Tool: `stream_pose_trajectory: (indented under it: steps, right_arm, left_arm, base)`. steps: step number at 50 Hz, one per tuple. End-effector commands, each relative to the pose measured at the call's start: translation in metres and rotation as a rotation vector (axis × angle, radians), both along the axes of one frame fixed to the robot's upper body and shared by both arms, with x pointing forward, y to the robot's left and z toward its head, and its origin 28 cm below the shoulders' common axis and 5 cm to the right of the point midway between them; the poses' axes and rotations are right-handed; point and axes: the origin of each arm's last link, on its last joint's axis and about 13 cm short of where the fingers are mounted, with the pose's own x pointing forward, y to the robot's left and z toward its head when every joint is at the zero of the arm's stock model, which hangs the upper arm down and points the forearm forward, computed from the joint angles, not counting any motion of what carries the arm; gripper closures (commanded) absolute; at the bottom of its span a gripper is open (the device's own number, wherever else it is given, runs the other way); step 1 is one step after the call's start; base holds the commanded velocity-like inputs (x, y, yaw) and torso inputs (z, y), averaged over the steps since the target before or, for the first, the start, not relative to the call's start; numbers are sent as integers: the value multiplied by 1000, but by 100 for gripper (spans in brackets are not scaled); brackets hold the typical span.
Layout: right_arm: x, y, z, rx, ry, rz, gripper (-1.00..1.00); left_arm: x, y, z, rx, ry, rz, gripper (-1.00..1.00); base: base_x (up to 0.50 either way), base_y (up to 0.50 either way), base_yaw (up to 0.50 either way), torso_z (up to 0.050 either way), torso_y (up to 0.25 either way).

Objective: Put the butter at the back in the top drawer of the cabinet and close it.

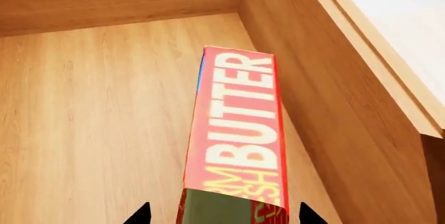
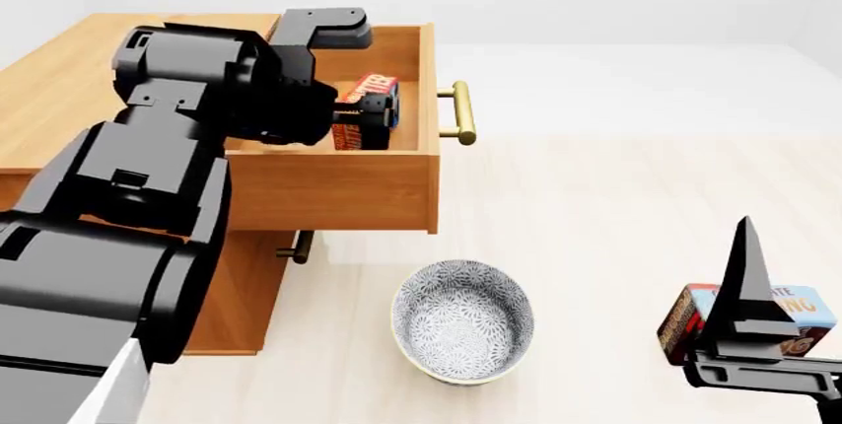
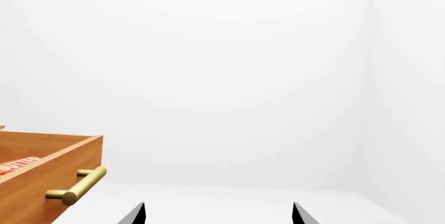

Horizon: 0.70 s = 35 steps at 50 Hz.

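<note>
Cabinet [image 2: 79, 89] first: we see 1 of them, light-brown wood, at the far left of the scene and by far the biggest thing in view. Its top drawer [image 2: 335, 187] is pulled well out to the right, with 1 brass bar handle [image 2: 460, 113] on its front; we can make out part of 1 more handle [image 2: 298, 247] lower down, and the rest of the lower fronts are hidden by the open drawer and our left arm.

We have 2 arms. Our left arm reaches over the open drawer, and the left gripper [image 2: 373, 108] sits inside it with its jaws open at the 2 sides of the butter [image 2: 375, 85]. The left wrist view shows that 1 red-and-orange box [image 1: 240, 130] on edge between the 2 dark fingertips [image 1: 141, 214], above the drawer floor and near a side wall and corner; we cannot tell whether it touches the floor.

Near the middle of the floor stands 1 patterned bowl [image 2: 463, 318], right of the cabinet and apart from it.

At the near right, the right gripper [image 2: 750, 296] hangs in front of 1 brown-and-blue box [image 2: 687, 323]. Its 2 tips [image 3: 132, 216] in the right wrist view stand well apart with nothing between them.
</note>
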Motion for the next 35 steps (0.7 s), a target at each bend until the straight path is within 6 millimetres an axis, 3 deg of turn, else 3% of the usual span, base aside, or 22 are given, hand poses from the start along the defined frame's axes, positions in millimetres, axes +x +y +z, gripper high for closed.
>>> stream_pose_trajectory:
  steps: [1,35]
  right_arm:
    - [0,0,-1,2,1,-2,-100]
    - [-4,6,7,-4,-14,4,-100]
  left_arm:
    - [0,0,0,-9,-6,7,-100]
    - [1,2,47,-38,-161,26,-100]
  base:
    - [0,0,0,0,0]
    - [0,0,0,0,0]
